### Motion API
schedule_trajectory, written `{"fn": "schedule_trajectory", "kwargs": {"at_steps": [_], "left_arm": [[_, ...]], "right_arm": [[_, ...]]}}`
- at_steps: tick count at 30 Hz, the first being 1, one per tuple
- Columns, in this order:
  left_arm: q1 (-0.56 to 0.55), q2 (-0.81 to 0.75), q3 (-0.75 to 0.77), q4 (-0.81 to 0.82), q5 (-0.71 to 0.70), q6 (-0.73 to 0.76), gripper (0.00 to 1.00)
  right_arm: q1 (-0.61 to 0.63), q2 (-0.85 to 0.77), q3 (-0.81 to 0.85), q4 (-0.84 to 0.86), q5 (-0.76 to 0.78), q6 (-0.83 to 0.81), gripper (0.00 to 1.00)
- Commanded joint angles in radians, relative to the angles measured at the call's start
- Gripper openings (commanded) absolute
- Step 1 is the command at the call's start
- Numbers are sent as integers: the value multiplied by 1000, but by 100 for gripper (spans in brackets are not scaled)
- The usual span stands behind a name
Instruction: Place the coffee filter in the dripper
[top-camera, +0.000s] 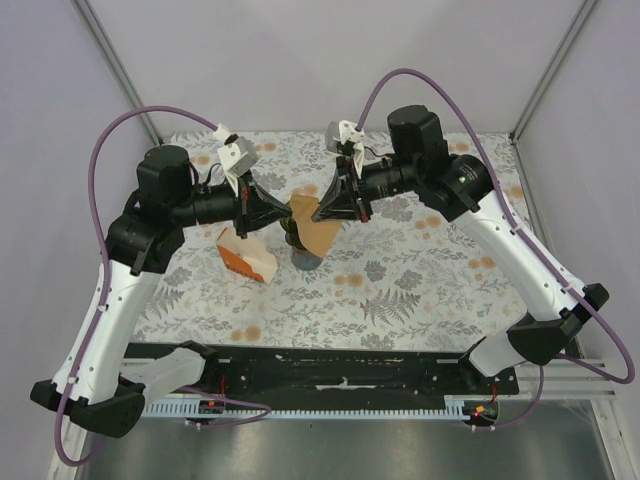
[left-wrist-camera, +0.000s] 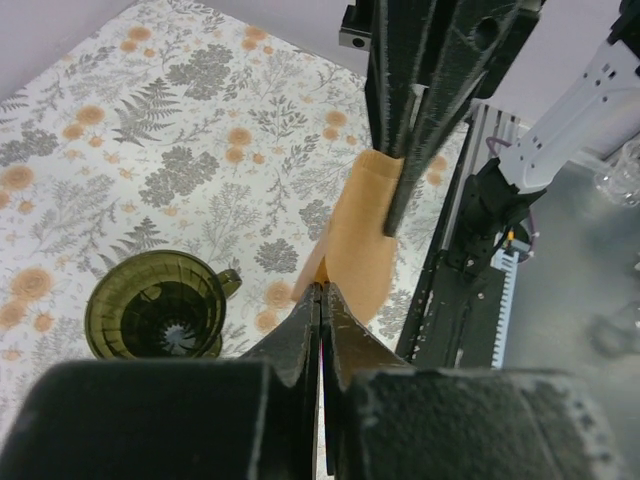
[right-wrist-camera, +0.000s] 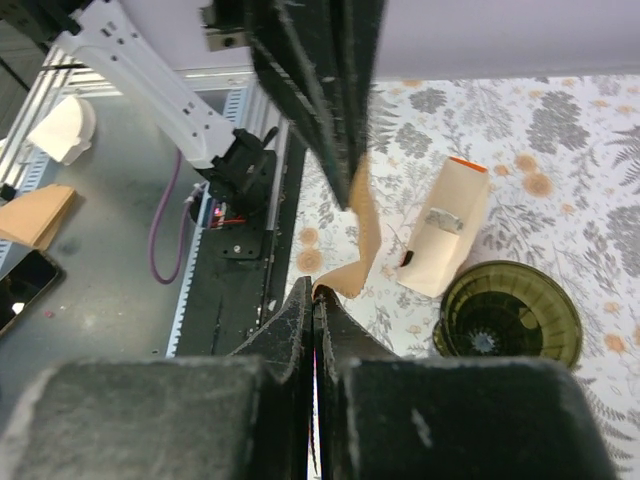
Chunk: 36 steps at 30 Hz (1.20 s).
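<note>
Coffee filter (top-camera: 312, 228) hangs in the air over the flowered table (top-camera: 430, 290), stretched between the two arms. The left gripper (top-camera: 284, 214) is clamped tight on one edge of the paper, and the right gripper (top-camera: 326, 208) is clamped on the opposite edge. An orange and white carton (top-camera: 246, 256) sits just beside the dripper (top-camera: 303, 256), which stands upright below the filter, mouth up, the paper clear of it.

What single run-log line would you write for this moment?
left tool: shut on coffee filter | right tool: shut on coffee filter | dripper: empty, upright
</note>
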Motion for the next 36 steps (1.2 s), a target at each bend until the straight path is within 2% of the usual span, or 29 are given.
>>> {"fn": "schedule_trajectory", "kwargs": {"at_steps": [1, 7, 14, 23, 32, 34, 36], "left_arm": [[-1, -35, -23, 54, 3, -159, 2], [2, -59, -71, 71, -6, -206, 2], [0, -52, -1, -4, -139, -32, 2], [0, -32, 56, -32, -162, 82, 2], [-3, -24, 62, -84, -164, 134, 2], [-3, -18, 81, -99, -164, 127, 10], [0, -18, 104, -115, -150, 117, 23]], "right_arm": [[1, 30, 64, 0, 127, 29, 3], [1, 56, 92, 2, 124, 28, 0], [2, 39, 75, -52, 5, -64, 0], [1, 36, 72, -81, -86, -106, 0], [1, 12, 65, -89, -75, -132, 0], [1, 4, 59, -95, -66, -141, 0], [1, -8, 47, -96, -55, -153, 0]]}}
